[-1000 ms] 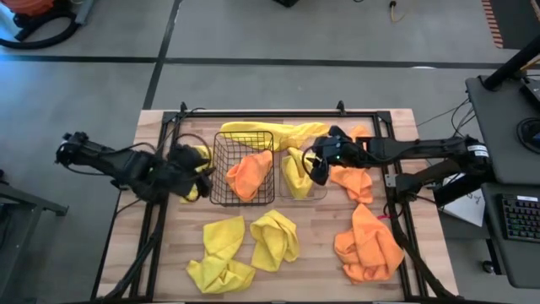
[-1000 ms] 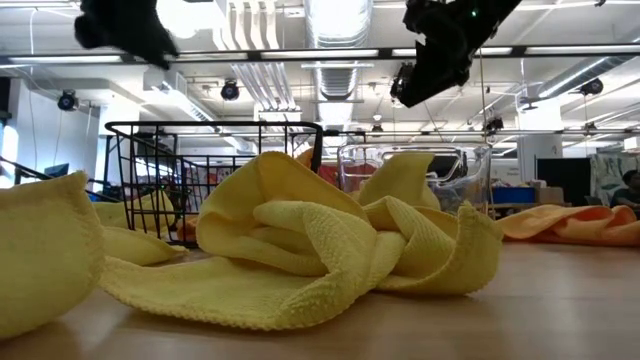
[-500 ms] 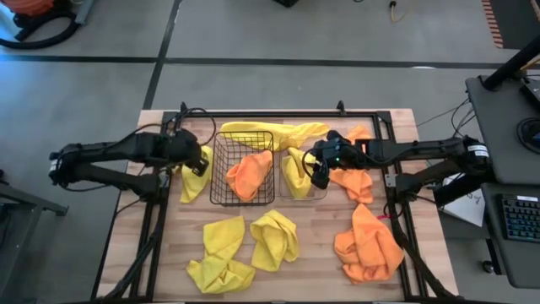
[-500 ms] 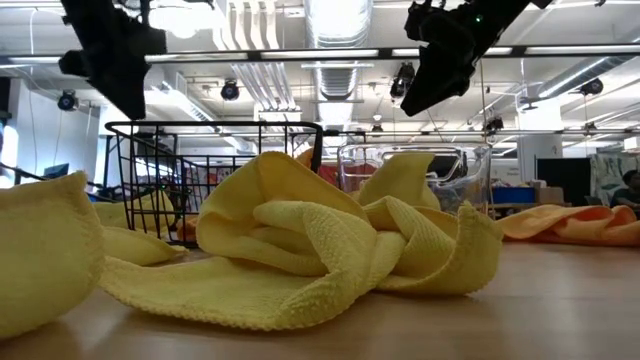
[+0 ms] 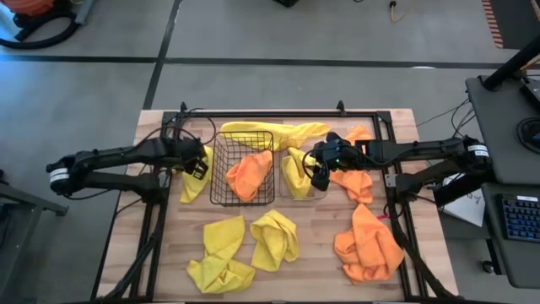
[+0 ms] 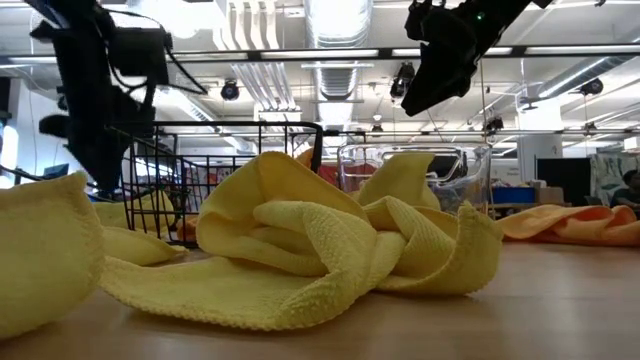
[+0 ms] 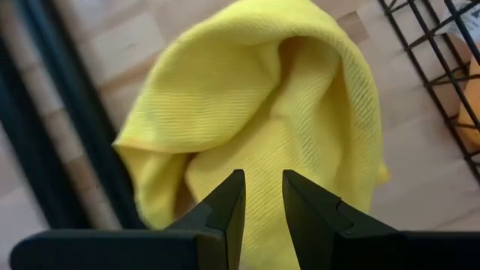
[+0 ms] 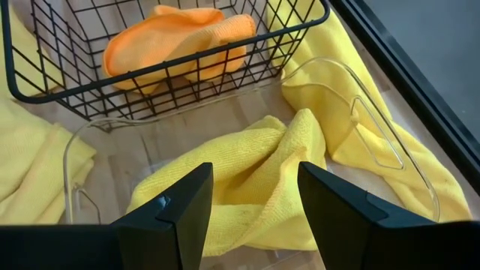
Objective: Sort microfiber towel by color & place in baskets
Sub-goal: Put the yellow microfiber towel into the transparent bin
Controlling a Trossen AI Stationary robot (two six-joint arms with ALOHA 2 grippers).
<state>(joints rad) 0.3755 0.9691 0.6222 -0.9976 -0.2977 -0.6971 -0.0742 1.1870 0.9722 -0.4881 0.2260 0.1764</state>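
Observation:
My left gripper [image 5: 199, 164] hangs over a crumpled yellow towel [image 7: 262, 97] that lies on the table just left of the black wire basket [image 5: 221, 169]. Its fingers are a little apart and empty [image 7: 262, 187]. An orange towel [image 5: 251, 173] lies in the wire basket. My right gripper [image 5: 319, 171] is open and empty above the clear plastic bin [image 8: 352, 97]. A yellow towel [image 8: 247, 180] lies bunched in the bin.
Loose towels lie around: a yellow one [image 5: 270, 131] along the far side behind the baskets, orange ones right of the bin [image 5: 353, 181] and at the near right [image 5: 367, 245], two yellow ones near the front [image 5: 274, 236] [image 5: 219, 253]. A black frame rail [image 7: 67, 135] runs beside the left towel.
My left gripper has come down over the yellow towel beside the wire basket.

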